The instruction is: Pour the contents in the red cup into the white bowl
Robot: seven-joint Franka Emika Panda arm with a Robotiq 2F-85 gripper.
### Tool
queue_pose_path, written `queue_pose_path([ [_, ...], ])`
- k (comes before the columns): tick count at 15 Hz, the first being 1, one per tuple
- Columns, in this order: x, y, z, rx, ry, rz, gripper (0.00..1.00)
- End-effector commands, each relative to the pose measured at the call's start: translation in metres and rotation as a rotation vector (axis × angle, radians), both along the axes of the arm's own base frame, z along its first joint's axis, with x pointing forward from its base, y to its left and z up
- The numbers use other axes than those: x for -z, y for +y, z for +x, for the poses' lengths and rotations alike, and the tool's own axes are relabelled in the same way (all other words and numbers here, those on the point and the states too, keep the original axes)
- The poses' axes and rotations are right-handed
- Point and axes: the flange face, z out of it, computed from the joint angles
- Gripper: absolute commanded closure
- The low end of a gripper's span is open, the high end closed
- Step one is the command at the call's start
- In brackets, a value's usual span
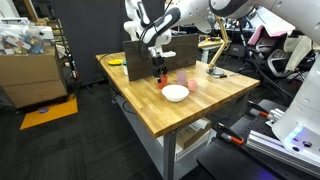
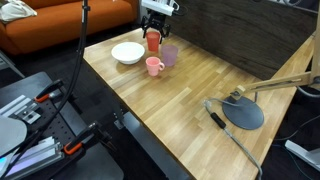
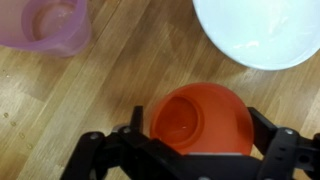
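Claw (image 3: 198, 130) spread apart, red cup (image 3: 200, 115) flanked by its fingers, white bowl (image 3: 262, 30) seen at 1 o'clock, lilac cup (image 3: 55, 25) at 10 o'clock, pink cup (image 2: 154, 66) set nearby, wooden worktop (image 2: 190, 115), desk lamp (image 2: 245, 110), orange sofa (image 2: 60, 25) behind

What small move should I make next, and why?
Probably close the hand on the red cup: in the wrist view the cup sits between the open fingers, not yet gripped, and the white bowl stands close beside it.
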Motion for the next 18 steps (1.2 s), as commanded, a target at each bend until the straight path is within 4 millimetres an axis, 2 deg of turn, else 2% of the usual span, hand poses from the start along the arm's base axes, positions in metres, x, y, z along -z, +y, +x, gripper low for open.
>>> queue_pose_path([
  [1,-0.002,0.001,0.003,-0.003,0.018,-0.002,0.00],
  [16,-0.005,-0.001,0.015,-0.012,0.033,-0.001,0.00],
  [18,-0.007,-0.002,0.017,-0.015,0.038,0.001,0.27],
])
